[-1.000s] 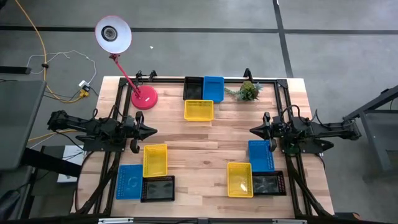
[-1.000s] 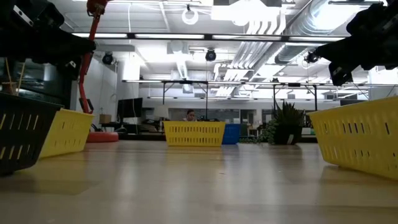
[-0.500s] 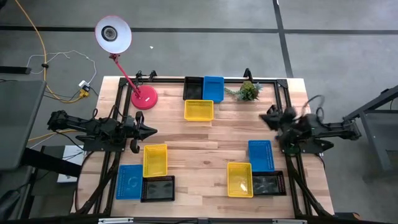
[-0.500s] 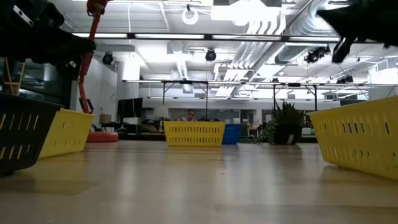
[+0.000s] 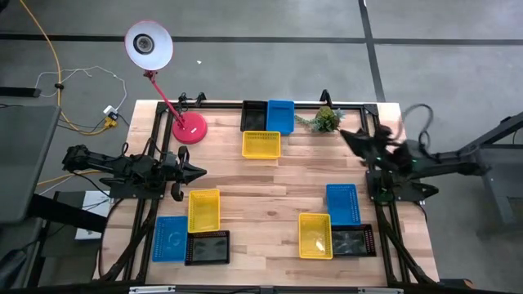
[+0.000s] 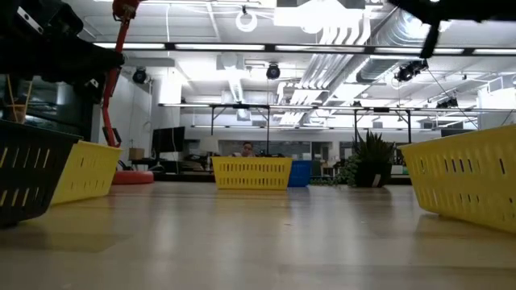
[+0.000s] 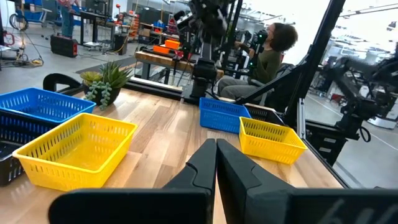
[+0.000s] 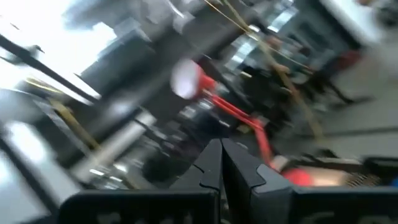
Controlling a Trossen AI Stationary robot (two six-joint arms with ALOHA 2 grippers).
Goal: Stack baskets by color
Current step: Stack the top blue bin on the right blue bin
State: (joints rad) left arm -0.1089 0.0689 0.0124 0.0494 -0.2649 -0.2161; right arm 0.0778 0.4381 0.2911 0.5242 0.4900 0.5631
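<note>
The right end effector (image 5: 343,133) has its fingers pressed together on nothing and hangs raised near the small green plant (image 5: 326,119) at the desk's (image 5: 286,184) far right, while the left end effector (image 5: 198,172), likewise closed and empty, waits at the left side just above a yellow basket (image 5: 203,210). Around them the baskets sit unstacked in three groups: black, blue and yellow at the far edge (image 5: 261,144), blue (image 5: 170,238), yellow and black front left, blue (image 5: 342,203), yellow and black front right.
</note>
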